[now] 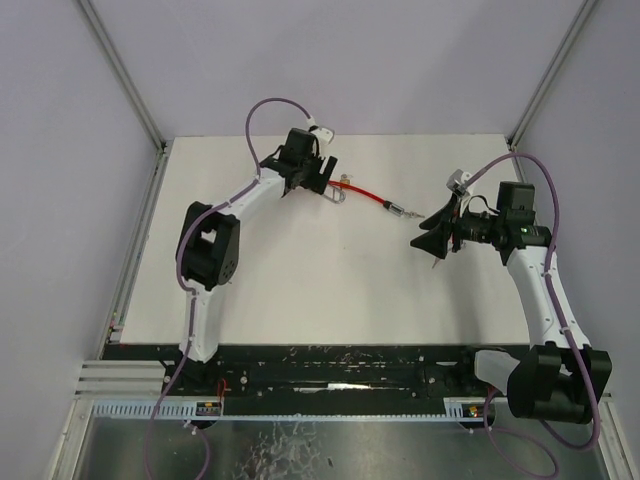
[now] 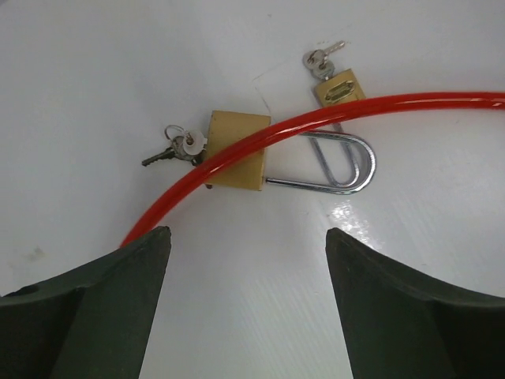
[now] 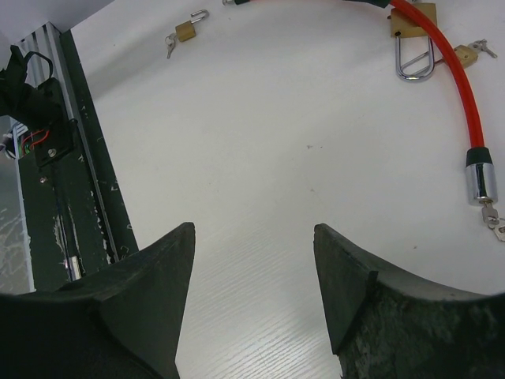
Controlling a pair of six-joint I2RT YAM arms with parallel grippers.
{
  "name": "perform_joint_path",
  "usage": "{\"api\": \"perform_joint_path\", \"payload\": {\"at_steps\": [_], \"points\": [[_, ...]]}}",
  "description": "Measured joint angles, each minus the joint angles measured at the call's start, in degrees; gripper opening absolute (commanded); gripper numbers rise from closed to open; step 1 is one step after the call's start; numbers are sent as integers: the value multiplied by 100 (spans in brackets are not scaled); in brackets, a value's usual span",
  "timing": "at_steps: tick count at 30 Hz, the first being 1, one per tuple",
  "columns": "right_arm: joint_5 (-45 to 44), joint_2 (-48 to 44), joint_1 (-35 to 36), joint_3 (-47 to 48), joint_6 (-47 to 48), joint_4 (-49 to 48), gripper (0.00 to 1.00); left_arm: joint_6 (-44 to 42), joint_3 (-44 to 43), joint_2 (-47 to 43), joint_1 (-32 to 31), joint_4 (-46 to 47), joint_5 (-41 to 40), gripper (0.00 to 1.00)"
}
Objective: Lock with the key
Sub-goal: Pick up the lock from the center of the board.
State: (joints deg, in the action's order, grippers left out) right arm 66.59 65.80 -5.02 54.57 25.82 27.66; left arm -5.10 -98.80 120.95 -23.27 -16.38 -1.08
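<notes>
We see the left gripper [image 2: 246, 237] spread wide, holding nothing, just short of the brass padlock [image 2: 235, 126] (keys [image 2: 175, 148] at its base) under the red cable [image 2: 379, 104].

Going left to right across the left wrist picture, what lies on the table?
Keys → big padlock → its shackle. The red cable spans all; the small padlock overlaps the shackle, so both are left out.

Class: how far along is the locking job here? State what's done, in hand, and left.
Done: a key appears seated in the large padlock, lying under the red cable. In hand: nothing; the left gripper hovers open above that padlock, and the right gripper is open too. Left: gripping and turning the key.
</notes>
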Motion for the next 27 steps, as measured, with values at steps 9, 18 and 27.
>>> {"api": "perform_joint_path", "payload": {"at_steps": [9, 18, 27], "points": [[-9, 74, 0, 0, 35, 35, 68, -1985, -850, 800, 297, -966, 20, 64], [-7, 81, 0, 0, 44, 37, 68, -2872, -1329, 1423, 817, -1403, 398, 47], [-7, 92, 0, 0, 59, 37, 68, -3058, -1585, 1703, 1088, -1519, 977, 34]]}}
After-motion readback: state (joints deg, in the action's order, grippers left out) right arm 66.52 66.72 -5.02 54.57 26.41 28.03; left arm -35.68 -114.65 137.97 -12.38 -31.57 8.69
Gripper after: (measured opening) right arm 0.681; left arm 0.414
